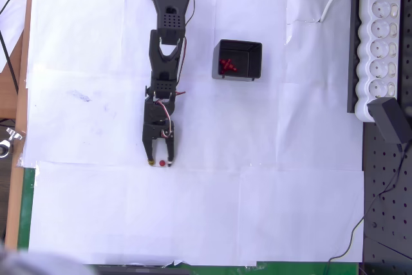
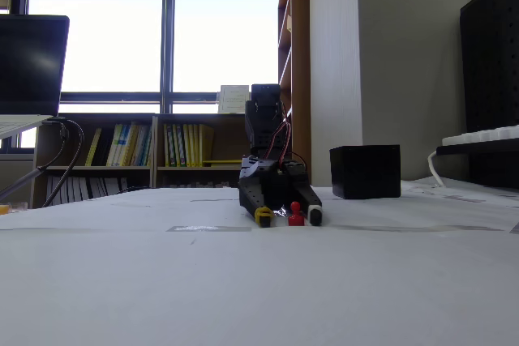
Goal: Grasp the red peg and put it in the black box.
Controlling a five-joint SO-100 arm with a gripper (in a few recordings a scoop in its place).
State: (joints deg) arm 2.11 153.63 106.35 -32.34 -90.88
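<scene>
White paper sheets [image 1: 257, 210] covered the table, bare in the foreground of the fixed view. Nearest the camera there, the gripper [image 2: 288, 216] rested low on the paper, jaws parted narrowly, one tip yellow and the other pale. The red peg [image 2: 296, 215] stood upright between the tips; contact with either could not be judged. In the overhead view the same red peg [image 1: 162, 163] showed as a dot between the tips of the gripper [image 1: 160, 161], with the black arm [image 1: 166, 43] stretched back toward the top edge, its base cut off.

Further back, well apart from the gripper, stood the black box [image 2: 365, 172]. From above, the black box [image 1: 237, 60] held several red pieces, too small to count. Nothing lay between gripper and box.

At the right edge lay a white power strip [image 1: 378, 43] with a black adapter [image 1: 393, 120] plugged in, beside a black perforated board [image 1: 386, 223]. Beyond the table, a bookshelf [image 2: 154, 147] stood under bright windows [image 2: 113, 42]; spine titles were unreadable. No legible writing was found.
</scene>
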